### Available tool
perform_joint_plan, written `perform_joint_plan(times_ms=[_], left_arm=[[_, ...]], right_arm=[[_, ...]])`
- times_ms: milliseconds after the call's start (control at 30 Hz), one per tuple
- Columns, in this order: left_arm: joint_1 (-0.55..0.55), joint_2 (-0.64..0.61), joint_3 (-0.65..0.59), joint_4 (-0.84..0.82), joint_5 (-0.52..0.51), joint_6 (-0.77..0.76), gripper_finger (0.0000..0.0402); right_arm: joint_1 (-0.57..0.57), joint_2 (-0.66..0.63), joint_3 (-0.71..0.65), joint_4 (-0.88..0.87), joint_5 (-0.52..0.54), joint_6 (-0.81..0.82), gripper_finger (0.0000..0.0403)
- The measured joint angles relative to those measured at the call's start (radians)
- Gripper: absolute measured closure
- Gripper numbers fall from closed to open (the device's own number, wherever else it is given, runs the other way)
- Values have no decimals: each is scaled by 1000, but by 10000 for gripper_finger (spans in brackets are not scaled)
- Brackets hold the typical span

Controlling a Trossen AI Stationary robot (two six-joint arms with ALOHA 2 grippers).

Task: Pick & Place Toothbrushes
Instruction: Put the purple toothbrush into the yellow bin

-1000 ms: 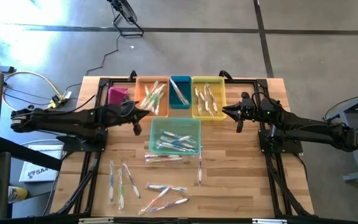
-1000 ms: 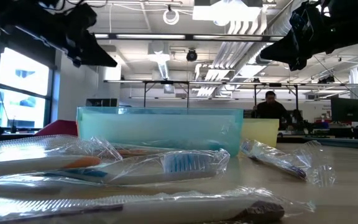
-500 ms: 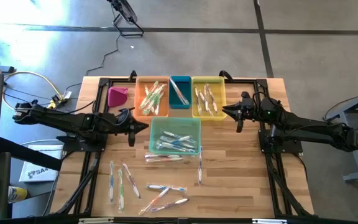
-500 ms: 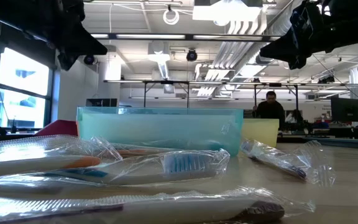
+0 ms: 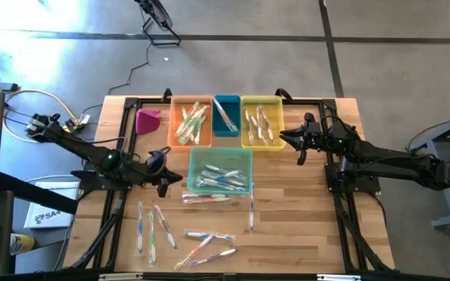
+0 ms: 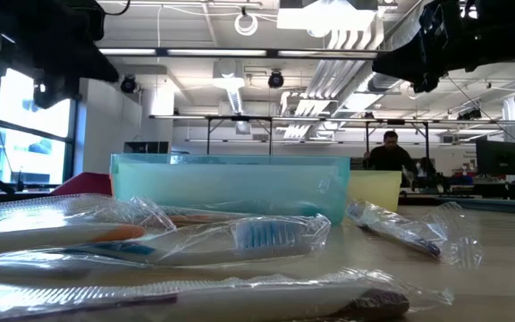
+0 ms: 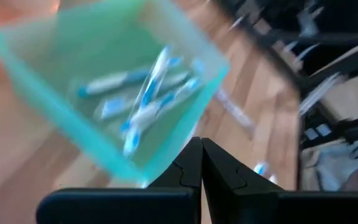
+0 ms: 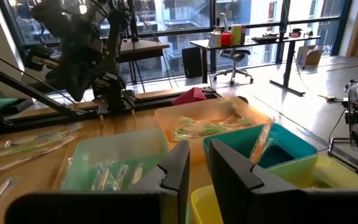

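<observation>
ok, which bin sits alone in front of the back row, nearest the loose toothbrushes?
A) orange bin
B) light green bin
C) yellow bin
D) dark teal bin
B: in the high view the light green bin sits apart, just ahead of the loose toothbrushes, while the orange bin, dark teal bin and yellow bin line the back edge.

Open workshop floor with glass walls and an exposed ceiling

The floor (image 5: 233, 55) is smooth grey concrete crossed by dark seams, with a black cable (image 5: 143, 66) trailing over it. Overhead, pipes and ducts (image 6: 347, 63) run between strip lights (image 6: 222, 52). Tall windows (image 8: 185, 25) let in daylight; before them stand a desk (image 8: 253, 46) and an office chair (image 8: 232, 62). Far off, a person (image 6: 389, 156) apparently sits beside a monitor (image 6: 499, 156).
</observation>
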Motion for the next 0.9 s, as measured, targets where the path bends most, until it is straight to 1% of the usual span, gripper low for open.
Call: perform_joint_plan(times_ms=[67, 133, 200, 333, 467, 533, 667, 767, 900], left_arm=[[-26, 35, 32, -82, 0, -68, 401], [-52, 79, 76, -151, 3, -162, 401], [-72, 123, 124, -252, 23, -264, 401], [-111, 226, 235, -422, 90, -457, 401], [-147, 334, 362, -548, 206, -582, 401], [-168, 384, 422, -582, 249, -632, 401], [-214, 461, 512, -644, 280, -736, 401], [-251, 497, 540, -676, 312, -873, 401], [-303, 540, 542, -694, 357, -1082, 401]], right_arm=[[0, 0, 0, 5, 0, -17, 348], [0, 0, 0, 14, 0, -21, 348], [0, 0, 0, 27, 0, -22, 348], [0, 0, 0, 47, 0, -28, 348], [0, 0, 0, 47, 0, -48, 348], [0, 0, 0, 48, 0, -48, 348], [0, 0, 0, 52, 0, -48, 348], [0, 0, 0, 52, 0, -48, 348], [0, 0, 0, 51, -2, -47, 348]])
